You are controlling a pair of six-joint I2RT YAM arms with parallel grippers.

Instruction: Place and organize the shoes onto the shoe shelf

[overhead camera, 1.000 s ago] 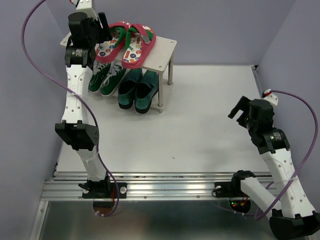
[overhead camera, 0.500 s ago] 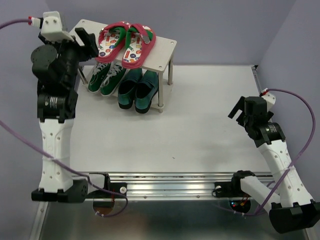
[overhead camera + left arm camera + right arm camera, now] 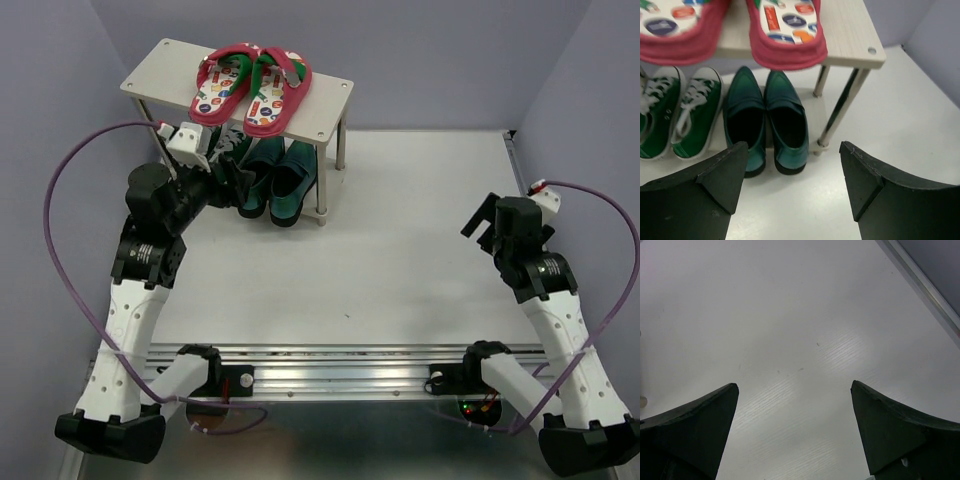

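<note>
The shoe shelf [image 3: 330, 95] stands at the back left; it also shows in the left wrist view [image 3: 850, 35]. The red flip-flops [image 3: 250, 85] lie side by side on its top board [image 3: 785, 30]. The dark green loafers [image 3: 280, 175] sit on the lower tier, heels toward me [image 3: 785, 120]. The green sneakers [image 3: 680, 115] sit left of them, mostly hidden by my left arm in the top view. My left gripper [image 3: 230, 165] is open and empty, just in front of the lower tier [image 3: 792, 147]. My right gripper [image 3: 485, 222] is open and empty above the bare table at the right [image 3: 794, 385].
The shelf's silver front leg [image 3: 840, 115] stands right of the loafers. A purple cable [image 3: 60, 230] loops beside the left arm. Purple walls close the left, back and right. A metal rail [image 3: 330, 365] runs along the table's near edge.
My left arm has swung from high at the shelf's left end down and toward me, and now faces the lower tier. The right arm has barely moved. The shoes have not moved.
</note>
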